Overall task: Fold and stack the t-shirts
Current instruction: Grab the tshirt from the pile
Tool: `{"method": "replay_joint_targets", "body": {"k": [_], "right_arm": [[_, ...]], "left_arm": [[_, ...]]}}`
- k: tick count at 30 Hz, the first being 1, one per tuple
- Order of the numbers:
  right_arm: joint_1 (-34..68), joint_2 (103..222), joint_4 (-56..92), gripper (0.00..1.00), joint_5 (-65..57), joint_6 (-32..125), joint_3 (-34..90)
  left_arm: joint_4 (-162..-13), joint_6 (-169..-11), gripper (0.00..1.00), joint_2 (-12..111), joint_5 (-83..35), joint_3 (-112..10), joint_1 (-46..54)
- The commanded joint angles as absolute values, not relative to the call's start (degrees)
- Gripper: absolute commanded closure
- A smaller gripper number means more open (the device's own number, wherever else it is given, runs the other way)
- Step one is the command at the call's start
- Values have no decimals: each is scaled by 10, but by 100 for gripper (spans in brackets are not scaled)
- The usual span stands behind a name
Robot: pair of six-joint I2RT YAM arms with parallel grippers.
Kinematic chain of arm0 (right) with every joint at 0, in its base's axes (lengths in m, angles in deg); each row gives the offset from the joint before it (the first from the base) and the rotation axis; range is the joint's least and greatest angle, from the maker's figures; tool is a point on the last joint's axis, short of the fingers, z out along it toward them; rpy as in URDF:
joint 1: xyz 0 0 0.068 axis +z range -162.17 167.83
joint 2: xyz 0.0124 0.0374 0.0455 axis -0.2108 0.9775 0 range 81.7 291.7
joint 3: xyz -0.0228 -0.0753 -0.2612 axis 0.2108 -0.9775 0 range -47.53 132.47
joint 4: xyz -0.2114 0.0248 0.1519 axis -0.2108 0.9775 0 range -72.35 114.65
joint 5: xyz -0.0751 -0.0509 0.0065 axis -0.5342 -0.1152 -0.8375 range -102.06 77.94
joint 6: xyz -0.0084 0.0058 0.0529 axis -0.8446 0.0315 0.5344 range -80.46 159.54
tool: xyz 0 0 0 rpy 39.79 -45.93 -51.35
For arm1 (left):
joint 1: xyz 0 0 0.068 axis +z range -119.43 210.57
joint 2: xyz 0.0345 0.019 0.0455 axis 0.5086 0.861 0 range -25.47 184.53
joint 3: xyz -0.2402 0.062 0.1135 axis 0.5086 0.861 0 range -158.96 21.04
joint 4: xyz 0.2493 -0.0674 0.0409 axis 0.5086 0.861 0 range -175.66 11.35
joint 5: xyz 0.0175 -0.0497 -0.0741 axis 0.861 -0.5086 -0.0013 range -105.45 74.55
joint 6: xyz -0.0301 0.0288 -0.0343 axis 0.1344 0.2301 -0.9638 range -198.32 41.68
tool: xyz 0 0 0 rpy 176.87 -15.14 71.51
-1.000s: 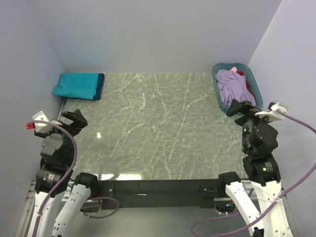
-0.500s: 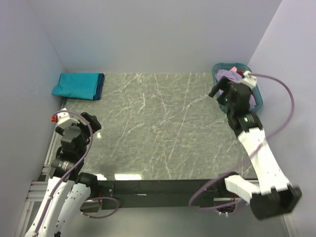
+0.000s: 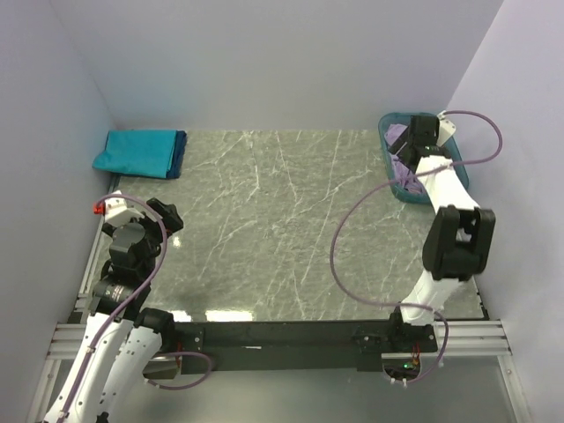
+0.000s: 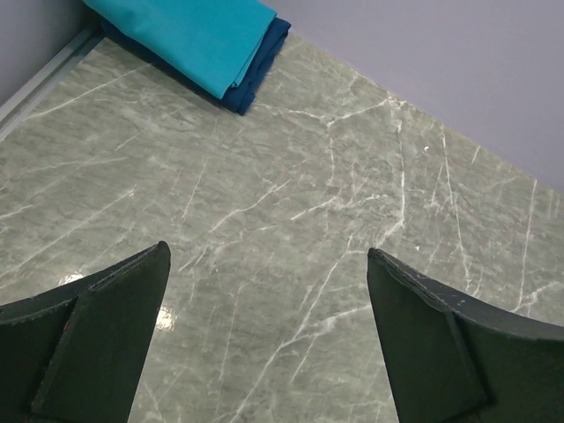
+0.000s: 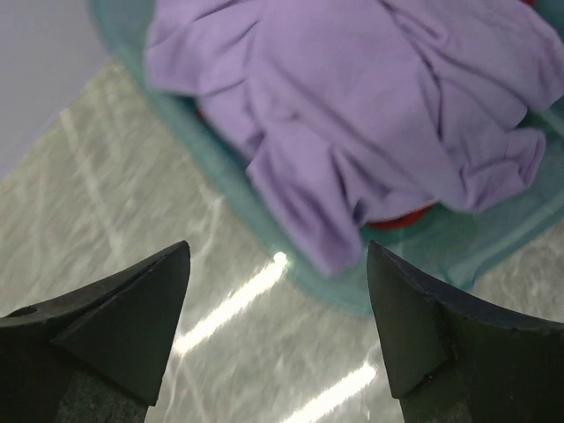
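Across the green marbled tabletop point(image 3: 282, 229), between pale lilac walls point(image 3: 264, 62), I see a folded teal t-shirt point(image 4: 189, 35) stacked on a dark blue t-shirt point(image 4: 260, 66) in the far-left corner. My left gripper point(image 4: 269, 256) hovers near the left edge, fingers wide. My right gripper point(image 5: 278, 251), fingers also spread, hangs over the teal plastic basket point(image 5: 352, 295), which holds a crumpled lavender t-shirt point(image 5: 370, 97) atop a red t-shirt point(image 5: 401, 218).

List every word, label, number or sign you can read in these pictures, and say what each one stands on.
No readable text in any view.
Lavender shirt, basket, folded shirts, table: plain, no print or label showing.
Red tab on the left arm: too small to tell whether it bears writing.
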State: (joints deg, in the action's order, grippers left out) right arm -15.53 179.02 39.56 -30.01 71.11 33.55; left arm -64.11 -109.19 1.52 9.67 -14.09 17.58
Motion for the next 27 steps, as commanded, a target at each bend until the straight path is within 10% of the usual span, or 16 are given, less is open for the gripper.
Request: {"method": "replay_joint_targets", "body": {"k": [1,10,20,27], "right_arm": [[-177,1846,405,14,-307,715,403],[-208,1953,395,23,-306,682,441],[-211,1888,386,95,-308,644,425],[-178,1779,399,100,-309,624,437]], "left_arm": [[-668,-1087,0,9,83,-145,175],[-671,-1085,0,12,85,-144,175],[-671,-1086,1,8,82,-143,174],[-670,-1087,1,7,80,-145,175]]}}
